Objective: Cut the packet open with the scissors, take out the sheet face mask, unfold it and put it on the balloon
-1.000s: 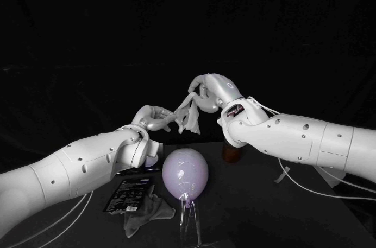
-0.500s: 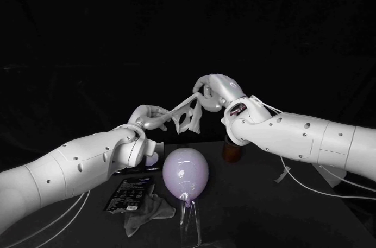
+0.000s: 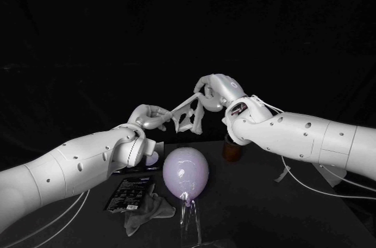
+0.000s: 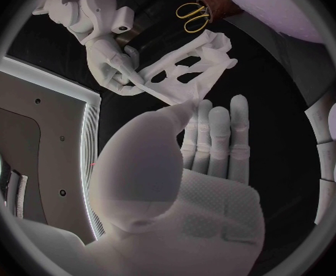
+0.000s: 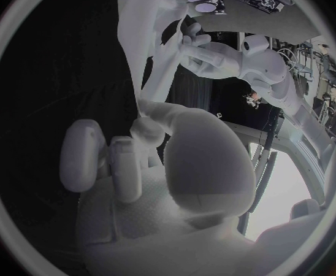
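Observation:
The white sheet mask [image 3: 186, 114] hangs in the air above the table, stretched between both hands with its eye holes showing [image 4: 185, 71]. My left hand [image 3: 150, 118] pinches its lower end between thumb and fingers [image 4: 185, 113]. Higher and to the right, my right hand [image 3: 214, 93] grips the upper end [image 4: 121, 73]. From the right wrist the mask [image 5: 147, 61] runs as a strip towards the left hand [image 5: 208, 52]. The lilac balloon [image 3: 186, 171] lies on the table below the mask. The opened black packet [image 3: 127, 195] lies to the balloon's left.
A crumpled grey cloth [image 3: 149, 211] lies in front of the packet. A brown holder [image 3: 230, 150] stands behind the balloon to the right, with the yellow-handled scissors [image 4: 192, 15] in it. A white cable [image 3: 301, 185] trails over the table's right side.
The hands have drawn apart: the left hand shifted left, the right hand slightly right. The mask, bunched and hanging a second ago, is now pulled out longer between them.

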Robot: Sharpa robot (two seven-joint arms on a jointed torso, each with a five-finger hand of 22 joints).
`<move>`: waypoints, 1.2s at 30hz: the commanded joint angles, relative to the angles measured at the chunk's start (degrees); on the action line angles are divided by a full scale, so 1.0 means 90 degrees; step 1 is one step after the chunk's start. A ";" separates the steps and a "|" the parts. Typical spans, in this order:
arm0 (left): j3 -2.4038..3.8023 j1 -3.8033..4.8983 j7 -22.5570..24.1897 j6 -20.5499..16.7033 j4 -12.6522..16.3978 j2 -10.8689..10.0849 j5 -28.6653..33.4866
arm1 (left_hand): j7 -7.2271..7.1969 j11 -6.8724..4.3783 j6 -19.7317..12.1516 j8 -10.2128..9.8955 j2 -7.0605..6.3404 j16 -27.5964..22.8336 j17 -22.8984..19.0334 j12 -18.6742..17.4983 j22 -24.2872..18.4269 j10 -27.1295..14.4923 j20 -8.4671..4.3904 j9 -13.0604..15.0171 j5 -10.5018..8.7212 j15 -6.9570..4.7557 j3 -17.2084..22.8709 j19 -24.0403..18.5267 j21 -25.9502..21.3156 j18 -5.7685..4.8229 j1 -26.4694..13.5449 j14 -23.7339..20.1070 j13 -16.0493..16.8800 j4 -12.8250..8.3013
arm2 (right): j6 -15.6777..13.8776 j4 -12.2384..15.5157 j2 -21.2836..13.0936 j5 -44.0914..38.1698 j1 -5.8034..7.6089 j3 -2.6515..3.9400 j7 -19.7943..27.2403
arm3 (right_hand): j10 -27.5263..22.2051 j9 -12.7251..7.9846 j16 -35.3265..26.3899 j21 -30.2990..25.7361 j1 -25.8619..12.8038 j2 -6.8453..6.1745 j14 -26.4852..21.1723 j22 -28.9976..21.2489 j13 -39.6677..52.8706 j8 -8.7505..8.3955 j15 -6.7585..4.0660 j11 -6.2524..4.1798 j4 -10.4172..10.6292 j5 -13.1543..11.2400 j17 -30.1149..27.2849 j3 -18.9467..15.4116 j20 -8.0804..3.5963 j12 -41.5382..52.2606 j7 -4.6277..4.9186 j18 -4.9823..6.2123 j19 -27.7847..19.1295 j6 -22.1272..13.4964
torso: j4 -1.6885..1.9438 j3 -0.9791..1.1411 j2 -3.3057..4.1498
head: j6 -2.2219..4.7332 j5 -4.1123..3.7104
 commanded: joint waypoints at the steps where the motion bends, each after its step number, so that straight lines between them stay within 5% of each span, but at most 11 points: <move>1: 0.0005 0.0005 -0.0065 0.0034 -0.0018 -0.0014 -0.0069 | -0.0047 -0.0022 0.0057 0.0114 -0.0057 0.0097 0.0177 0.0061 0.0013 0.0092 -0.0026 0.0304 0.0009 -0.0029 -0.0083 0.0029 0.0039 0.0037 -0.0078 0.0149 0.0026 0.0034 | 0.0146 0.0027 -0.0035 -0.0057 0.0010 0.0008 -0.0008 | 0.0034 0.0007 0.0020 0.0002 -0.0018 0.0063 0.0641 0.1163 0.0009 0.0035 -0.0062 0.0001 -0.0012 0.0024 0.1577 0.0020 0.0009 0.0018 -0.0003 -0.0043 0.0041 0.0028 | -0.0001 -0.0002 -0.0003 | -0.0003 0.0005; 8: 0.0024 0.0054 0.0052 0.0069 0.0021 -0.0117 -0.0134 | -0.0066 -0.0045 0.0038 0.0132 -0.0020 0.0119 0.0151 0.0069 0.0016 0.0094 -0.0031 0.0343 0.0012 -0.0054 -0.0077 0.0033 0.0047 0.0037 -0.0079 0.0142 0.0033 0.0051 | 0.0620 0.0149 -0.0169 0.0101 0.0011 0.0007 0.0104 | 0.0023 -0.0003 0.0005 -0.0058 -0.0053 0.0062 0.0633 0.1147 -0.0013 0.0028 -0.0056 0.0006 -0.0014 0.0019 0.1549 0.0019 0.0007 -0.0016 0.0002 -0.0032 0.0016 0.0030 | -0.0003 -0.0004 -0.0007 | -0.0012 0.0003; 20: 0.0063 0.0381 0.0188 0.0266 0.0168 -0.0297 -0.0415 | -0.0072 -0.0067 0.0041 0.0167 -0.0008 0.0167 0.0232 0.0090 0.0030 0.0089 -0.0040 0.0403 0.0013 -0.0077 -0.0044 0.0027 0.0070 0.0037 -0.0034 0.0176 0.0050 0.0019 | 0.1409 0.0469 -0.0409 0.0716 0.0012 -0.0059 0.0379 | -0.0004 -0.0015 -0.0013 -0.0153 -0.0090 0.0071 0.0624 0.1122 -0.0057 0.0017 -0.0048 0.0014 -0.0007 0.0016 0.1513 0.0017 0.0008 -0.0075 0.0008 -0.0014 -0.0024 0.0020 | -0.0004 0.0003 -0.0008 | 0.0009 0.0029; 36: 0.0062 0.0763 -0.0008 0.0805 0.0344 -0.0503 -0.1104 | -0.0069 -0.0078 0.0042 0.0200 -0.0027 0.0252 0.0395 0.0129 0.0062 0.0080 -0.0052 0.0475 0.0013 -0.0091 -0.0008 0.0017 0.0119 0.0036 -0.0013 0.0255 0.0078 -0.0012 | 0.1601 0.0623 -0.0648 0.1930 0.0012 -0.0085 0.0840 | -0.0085 -0.0039 -0.0063 -0.0309 -0.0145 0.0088 0.0598 0.1081 -0.0163 -0.0010 -0.0053 0.0023 -0.0008 0.0013 0.1421 0.0001 0.0023 -0.0224 0.0020 0.0012 -0.0098 -0.0020 | 0.0004 0.0000 -0.0007 | 0.0018 0.0060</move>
